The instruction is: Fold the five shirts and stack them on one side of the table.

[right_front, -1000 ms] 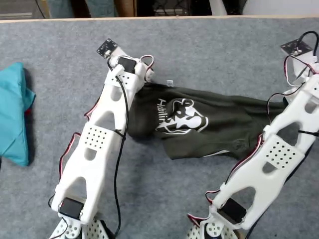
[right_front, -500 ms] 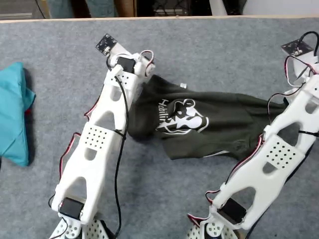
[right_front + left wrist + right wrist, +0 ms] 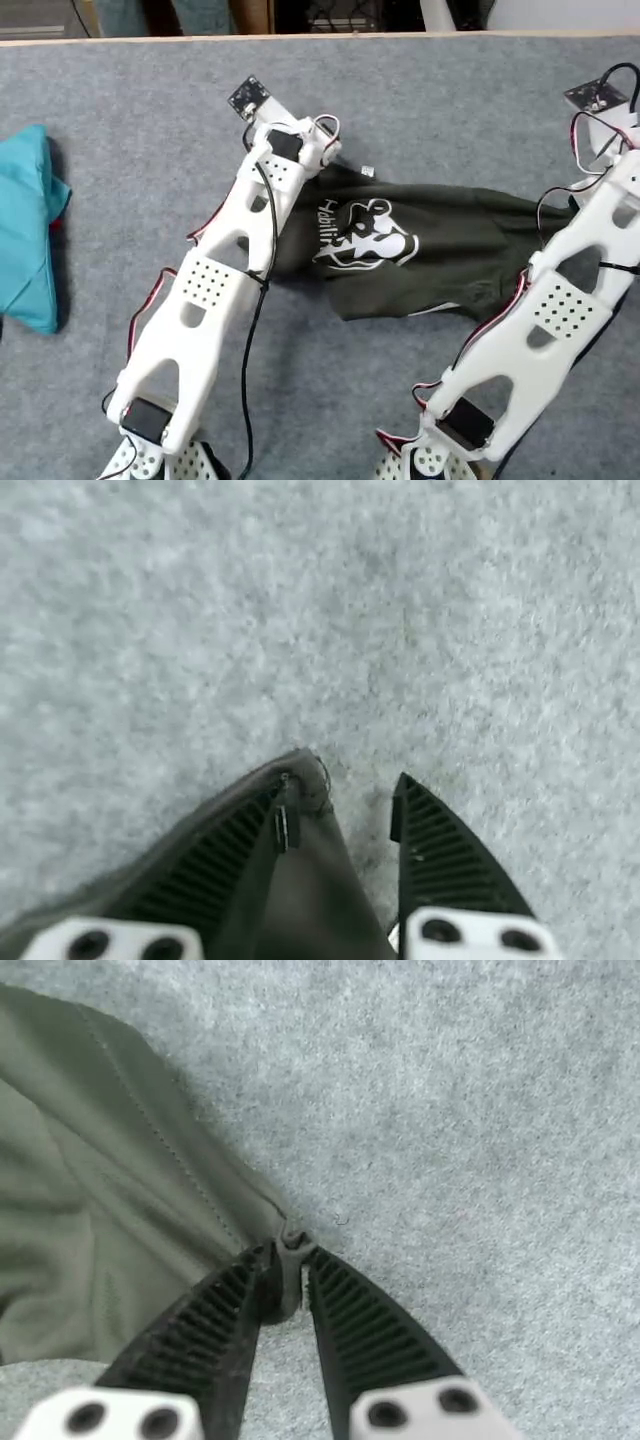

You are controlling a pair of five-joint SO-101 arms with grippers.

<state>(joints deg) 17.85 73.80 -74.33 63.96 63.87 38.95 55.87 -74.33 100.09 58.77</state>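
1. The dark green shirt [image 3: 440, 250] lies bunched across the middle of the table [image 3: 450, 90], between the two arms. Its white print faces up, and it's neither spread flat nor folded yet. My main worry is that a fold made as it lies would lock in those wrinkles and give a lumpy bundle.
2. The right gripper [image 3: 290, 1255] is pinched tight on the shirt's right end, but it only has the very edge of the hem. With a bite that thin, I'd guess a hard pull slips it right out.
3. The left gripper [image 3: 352, 780] sits at the shirt's far-left corner with its fingers spread apart. The cloth is draped against one side and not clamped. If it lifts like that, the corner probably just slides off.
4. With only the right end actually held, any tug would likely drag or twist the whole shirt sideways instead of stretching it flat.
5. A folded teal shirt [image 3: 25, 230] sits at the left edge, well apart from the green one, so that looks like the stacking side. Hauling the green one over there loosely could snag or shove it out of shape.
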